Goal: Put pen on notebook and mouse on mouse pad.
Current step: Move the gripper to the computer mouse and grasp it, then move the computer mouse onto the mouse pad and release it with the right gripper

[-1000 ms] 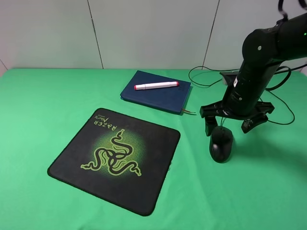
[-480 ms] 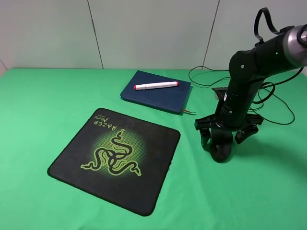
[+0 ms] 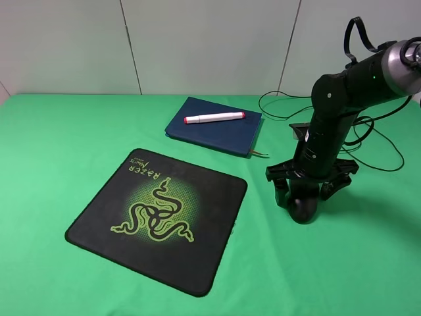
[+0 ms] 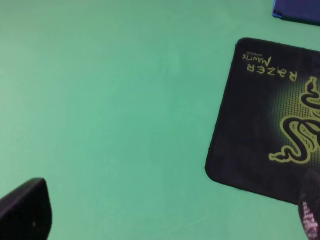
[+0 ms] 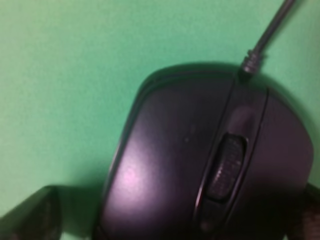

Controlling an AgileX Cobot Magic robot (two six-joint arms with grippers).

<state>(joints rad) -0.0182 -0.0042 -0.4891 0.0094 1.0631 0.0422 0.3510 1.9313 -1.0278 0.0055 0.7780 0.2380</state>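
Astride the mouse, right end effector spread wide

Bright, even overhead light fills the sharp high view; the mouse casts only a short soft shadow on the green counter. The right wrist view is dimmer and blurred, with a faint sheen on the mouse's shell. The left wrist view is slightly soft.

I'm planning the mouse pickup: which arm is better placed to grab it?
Right. The right gripper hangs open astride the mouse, right of the mouse pad. The left gripper is out of the overhead view, over cloth beside the pad's opposite edge.
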